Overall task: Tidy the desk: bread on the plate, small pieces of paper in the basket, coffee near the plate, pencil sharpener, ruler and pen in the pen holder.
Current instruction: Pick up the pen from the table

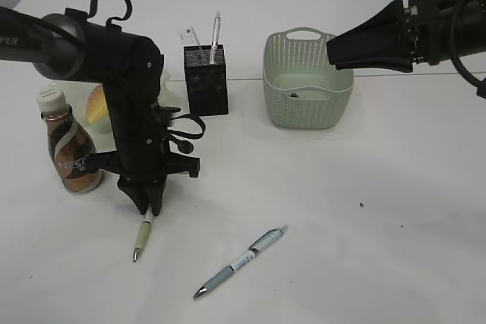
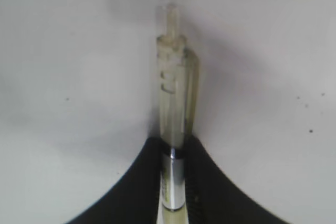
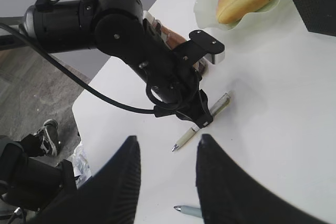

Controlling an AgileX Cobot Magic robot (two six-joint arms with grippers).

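Exterior view, left gripper (image 1: pixel 149 209) pinching pen (image 1: pixel 142 240), coffee (image 1: pixel 69 151) beside

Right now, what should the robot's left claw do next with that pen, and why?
Probably lift it. The left claw is closed on the yellowish pen, whose tip seems down at the desk, and the pen holder stands farther back.

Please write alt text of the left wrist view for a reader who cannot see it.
The left gripper is shut on a pale see-through pen that points away from the camera, over the bare white desk. Only the dark inner edges of the gripper's fingers show, at the bottom.
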